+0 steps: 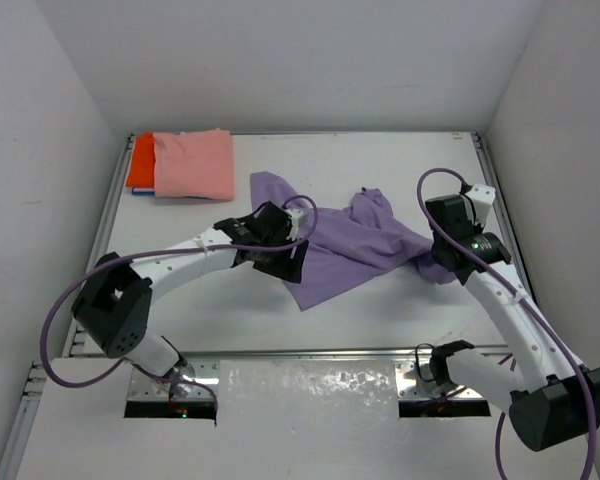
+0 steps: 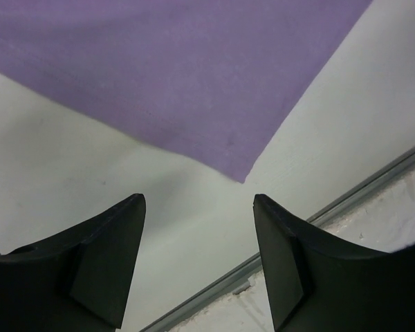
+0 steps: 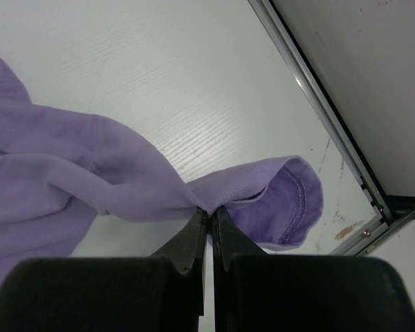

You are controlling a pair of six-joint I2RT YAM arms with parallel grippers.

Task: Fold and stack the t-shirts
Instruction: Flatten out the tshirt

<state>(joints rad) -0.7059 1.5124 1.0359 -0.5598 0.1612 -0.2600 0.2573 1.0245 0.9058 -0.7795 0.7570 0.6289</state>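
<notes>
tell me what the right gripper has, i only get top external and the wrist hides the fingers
Observer: In the right wrist view the right gripper is shut on a bunched fold of the lavender t-shirt.
Operator: which part of it
Observer: Right beside the sleeve opening, whose stitched hem hangs in the air above the table.
Operator: left one got cloth too
Observer: No. In the left wrist view the left gripper is open, with only bare table between its jaws, and the shirt's corner lies just ahead of them.
</notes>
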